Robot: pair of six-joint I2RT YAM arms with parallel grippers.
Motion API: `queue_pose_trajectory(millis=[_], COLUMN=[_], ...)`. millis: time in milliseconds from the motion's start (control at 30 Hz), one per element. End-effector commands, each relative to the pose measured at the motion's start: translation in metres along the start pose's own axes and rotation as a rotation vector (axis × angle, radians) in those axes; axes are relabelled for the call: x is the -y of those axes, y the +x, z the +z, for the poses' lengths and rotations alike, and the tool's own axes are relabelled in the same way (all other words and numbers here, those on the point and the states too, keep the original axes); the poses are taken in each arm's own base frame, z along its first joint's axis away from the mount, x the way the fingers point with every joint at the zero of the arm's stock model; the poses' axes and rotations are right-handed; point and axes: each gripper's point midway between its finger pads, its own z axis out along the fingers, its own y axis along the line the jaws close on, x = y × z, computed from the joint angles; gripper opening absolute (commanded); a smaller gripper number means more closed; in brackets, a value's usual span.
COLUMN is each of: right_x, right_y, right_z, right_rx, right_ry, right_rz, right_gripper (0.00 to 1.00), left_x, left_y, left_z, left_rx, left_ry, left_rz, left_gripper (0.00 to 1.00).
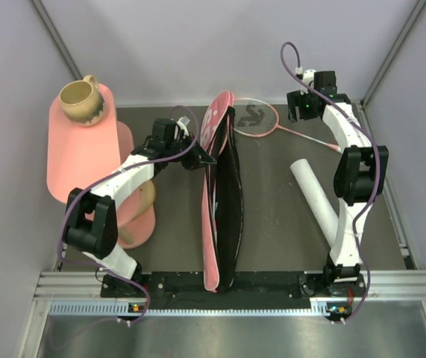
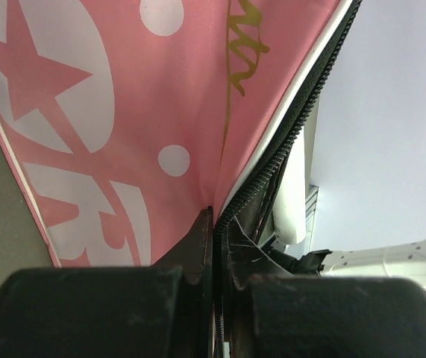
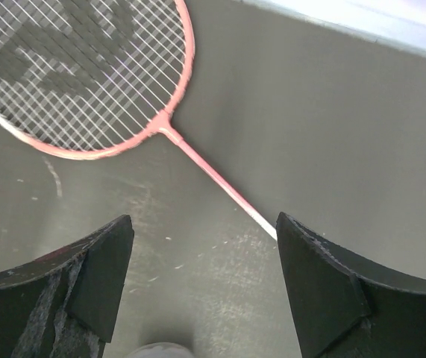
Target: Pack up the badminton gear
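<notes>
Meanwhile, on the worktop: one arm pinches the pink bag, the other hangs over a racket.
The left fingers are clenched on the bag's edge beside its black zipper. The bag lies lengthwise down the middle, its mouth gaping. The right fingers stand spread wide, grasping nothing, above the racket's thin pink shaft at the far side. A white tube lies near the right arm, and a tan mug sits on the pink tiered table at left.
</notes>
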Motion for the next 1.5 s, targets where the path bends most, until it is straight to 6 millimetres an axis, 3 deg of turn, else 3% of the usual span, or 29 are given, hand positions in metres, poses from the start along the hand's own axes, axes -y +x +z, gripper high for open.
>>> queue_pose_trajectory(millis=[0, 167, 233, 300, 633, 867, 1000, 1200, 1467], right_x=[0.011, 0.018, 0.021, 0.021, 0.021, 0.014, -0.011, -0.039, -0.041], right_y=[-0.013, 0.017, 0.023, 0.032, 0.062, 0.075, 0.095, 0.101, 0.104], right_z=[0.007, 0.04, 0.049, 0.062, 0.094, 0.098, 0.099, 0.095, 0.097], right_rx=[-0.001, -0.085, -0.094, -0.111, -0.165, -0.231, -0.309, -0.31, -0.332], right_ry=[-0.014, -0.027, -0.033, -0.044, -0.079, -0.064, -0.142, -0.28, -0.262], right_rz=[-0.116, -0.156, -0.133, -0.129, -0.178, -0.255, -0.34, -0.346, -0.404], right_gripper=[0.76, 0.72, 0.61, 0.57, 0.51, 0.36, 0.29, 0.22, 0.0], left_x=[0.023, 0.019, 0.016, 0.015, 0.009, 0.007, 0.008, 0.009, 0.009], left_y=[-0.018, -0.02, -0.02, -0.021, -0.023, -0.022, -0.023, -0.023, -0.023], left_z=[-0.018, -0.017, -0.015, -0.015, -0.012, -0.01, -0.012, -0.014, -0.015], left_rx=[0.059, 0.057, 0.051, 0.052, 0.053, 0.045, 0.057, 0.063, 0.07], left_ry=[0.09, 0.08, 0.077, 0.075, 0.054, 0.052, 0.049, 0.05, 0.047], left_rz=[0.061, 0.059, 0.05, 0.049, 0.055, 0.048, 0.055, 0.061, 0.067], left_gripper=[0.0, 0.0, 0.0, 0.0, 0.0, 0.0, 0.0, 0.0, 0.0])
